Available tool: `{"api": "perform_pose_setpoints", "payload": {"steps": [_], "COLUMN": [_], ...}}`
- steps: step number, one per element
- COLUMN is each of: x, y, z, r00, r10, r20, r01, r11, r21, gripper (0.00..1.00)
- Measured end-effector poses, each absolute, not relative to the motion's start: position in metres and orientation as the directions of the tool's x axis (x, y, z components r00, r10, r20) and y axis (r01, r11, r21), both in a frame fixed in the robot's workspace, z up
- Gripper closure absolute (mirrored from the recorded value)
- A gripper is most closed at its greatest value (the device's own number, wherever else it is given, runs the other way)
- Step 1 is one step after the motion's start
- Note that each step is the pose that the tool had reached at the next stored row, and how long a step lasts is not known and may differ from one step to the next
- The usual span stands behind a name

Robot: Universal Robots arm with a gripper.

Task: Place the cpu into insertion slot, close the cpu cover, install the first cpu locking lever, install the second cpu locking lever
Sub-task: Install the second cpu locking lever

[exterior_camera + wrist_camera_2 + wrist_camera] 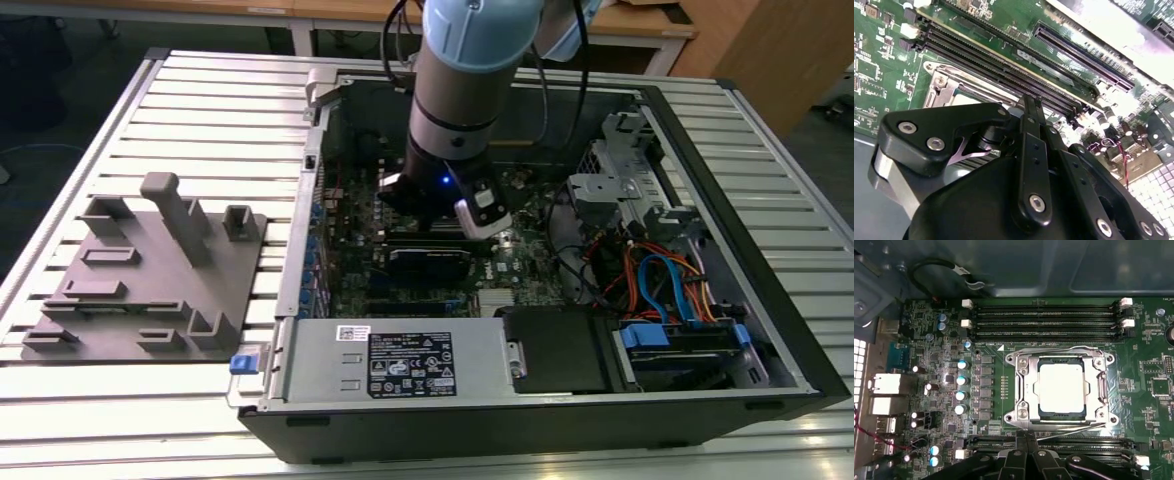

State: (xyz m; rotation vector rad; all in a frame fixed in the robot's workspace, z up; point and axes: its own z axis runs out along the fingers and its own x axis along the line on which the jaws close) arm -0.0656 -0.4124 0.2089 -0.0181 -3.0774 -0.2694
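Inside the open computer case (747, 330) we see the cpu (1061, 388) seated in the insertion slot (1024, 390) with the cpu cover (1102, 388) down over its edges. Our gripper (1026, 437) hangs clenched, empty, beside a locking lever (1074, 427); we judge lever work in hand, needing precise contact

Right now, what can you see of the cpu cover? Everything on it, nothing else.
In the first wrist view the cpu cover is a thin, silvery metal frame, roughly square, lying flat and closed on the insertion slot. Through its square window shows the pale top of the cpu. Thin wire levers run along two opposite edges. The gripper sits just beside one of those edges; whether it touches is unclear.
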Motion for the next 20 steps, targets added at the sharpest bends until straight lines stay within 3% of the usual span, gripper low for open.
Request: {"api": "perform_pose_setpoints", "payload": {"steps": [20], "x": [-0.0700], "y": [-0.4165], "z": [0.2019], "r00": [-0.999], "r10": [0.005], "r20": [0.053], "r01": [0.016], "r11": [0.977], "r21": [0.212], "gripper": [0.90]}}
